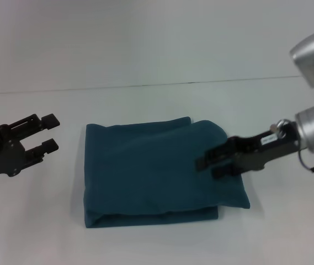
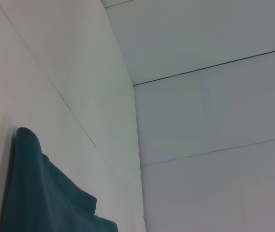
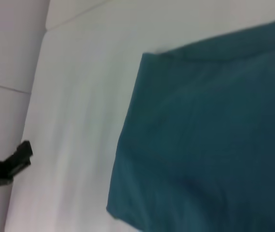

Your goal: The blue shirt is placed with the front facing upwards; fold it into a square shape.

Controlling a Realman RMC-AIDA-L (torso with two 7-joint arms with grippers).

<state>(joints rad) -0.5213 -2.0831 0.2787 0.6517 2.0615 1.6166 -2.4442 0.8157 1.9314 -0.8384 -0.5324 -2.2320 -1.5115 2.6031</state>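
Blue shirt (image 1: 145, 171) folded square on table (image 1: 157, 105), left hand (image 1: 49, 132) apart beside it, right hand (image 1: 209, 167) apart over it

I work in what looks like a bare lab or test room: a plain white surface (image 1: 145, 243) stretches before me, and behind it stands a blank white panelled wall (image 2: 214, 111) crossed by thin dark seams.

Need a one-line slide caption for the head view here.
Folded blue shirt lies on the white table, open left gripper beside it, right gripper over its edge.
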